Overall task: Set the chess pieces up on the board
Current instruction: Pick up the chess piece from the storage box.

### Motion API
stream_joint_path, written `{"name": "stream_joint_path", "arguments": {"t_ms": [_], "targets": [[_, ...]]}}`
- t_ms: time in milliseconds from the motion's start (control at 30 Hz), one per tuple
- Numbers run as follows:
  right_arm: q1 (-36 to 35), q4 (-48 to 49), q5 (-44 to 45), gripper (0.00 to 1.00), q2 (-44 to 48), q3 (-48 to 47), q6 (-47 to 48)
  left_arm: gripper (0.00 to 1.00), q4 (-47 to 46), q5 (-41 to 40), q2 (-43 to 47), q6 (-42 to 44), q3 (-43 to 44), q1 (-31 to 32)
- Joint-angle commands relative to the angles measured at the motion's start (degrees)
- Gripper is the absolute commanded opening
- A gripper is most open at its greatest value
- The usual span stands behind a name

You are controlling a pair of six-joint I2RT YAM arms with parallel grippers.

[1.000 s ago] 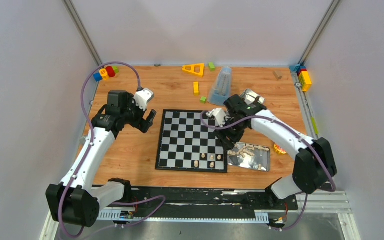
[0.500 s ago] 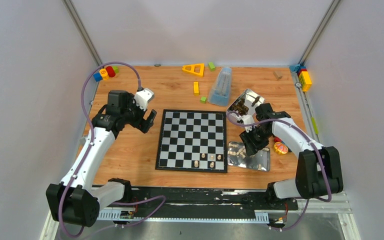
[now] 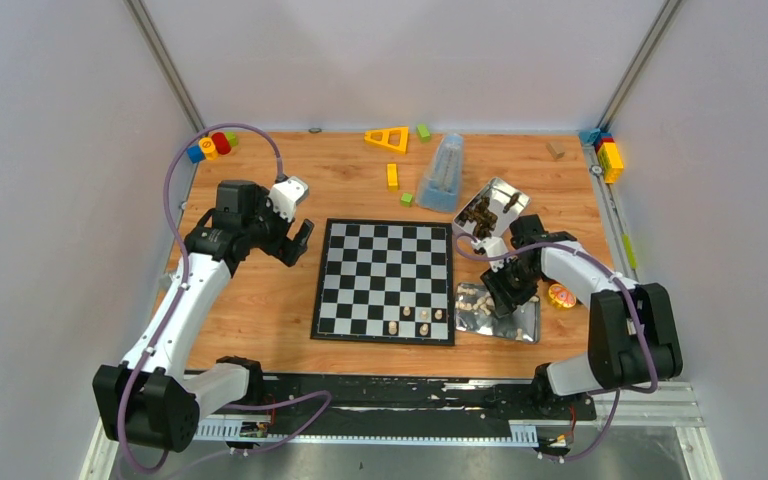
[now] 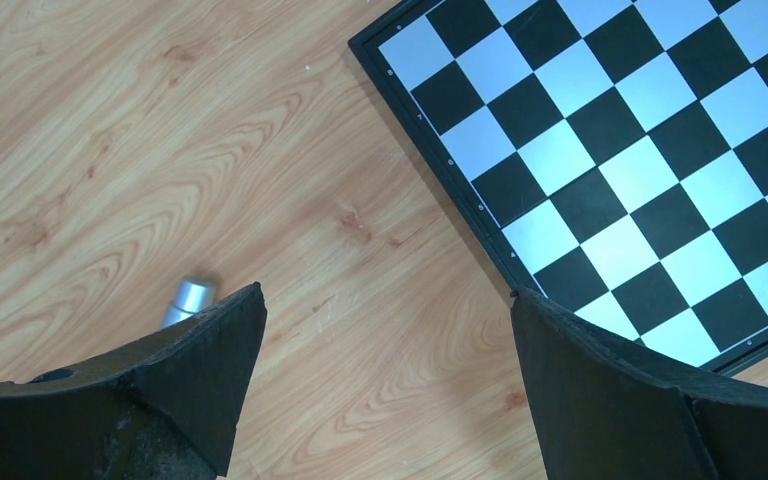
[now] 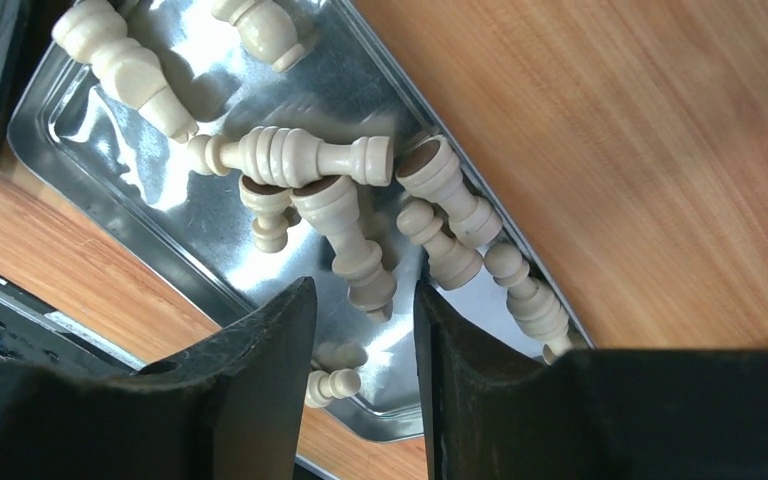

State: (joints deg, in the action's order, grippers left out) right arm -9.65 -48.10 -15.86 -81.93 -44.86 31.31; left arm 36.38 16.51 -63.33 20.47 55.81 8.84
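The left claw [image 4: 385,390] is held wide open above the bare counter [image 4: 160,150], just off the left edge of the board [image 3: 385,262]. Nothing is held or touched by it. A few pieces [image 3: 415,320] are stood on the board's near rows, toward its right corner. Just right of the board, a tin [image 5: 80,110] is seen with more pale chessmen lying in it. The right claw [image 5: 365,290] is lowered into the tin, its jaws narrowed either side of one lying piece [image 5: 345,225]. Whether that one is gripped cannot be told.
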Motion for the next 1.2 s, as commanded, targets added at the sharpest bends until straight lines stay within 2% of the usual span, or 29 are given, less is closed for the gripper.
{"name": "stream_joint_path", "arguments": {"t_ms": [0,233,433,600,700,833,1033,1167], "targets": [[0.3,3.1,0.0,0.39,-1.0,0.5,1.6,1.00,-1.3,1.5,0.0,0.1,0.4,-0.4],[0.5,2.8,0.4,0.17,0.5,1.2,2.6,1.00,-1.2,2.2,0.0,1.4,0.5,-0.4],[0.6,-4.0,0.0,0.01,4.9,-0.8,6.1,1.00,0.2,9.4,-0.8,6.3,0.2,-0.4],[0.7,-10.8,-1.1,0.00,8.3,-3.8,8.9,0.99,0.8,17.6,-2.0,9.4,0.5,-0.4],[0.7,-13.9,-3.1,0.00,8.9,-5.7,9.7,0.96,-0.2,23.3,-2.6,9.6,1.0,-0.2],[0.8,-14.8,-5.1,0.00,9.0,-6.4,9.6,0.92,-1.7,26.2,-3.6,9.6,2.2,1.6],[0.9,-15.4,-8.5,0.00,8.7,-7.2,9.6,0.89,-5.7,29.7,-4.1,11.0,2.0,6.2],[1.6,-15.9,-11.9,0.00,8.3,-7.9,10.0,0.86,-11.0,30.8,-4.9,13.5,1.7,14.1]]}}
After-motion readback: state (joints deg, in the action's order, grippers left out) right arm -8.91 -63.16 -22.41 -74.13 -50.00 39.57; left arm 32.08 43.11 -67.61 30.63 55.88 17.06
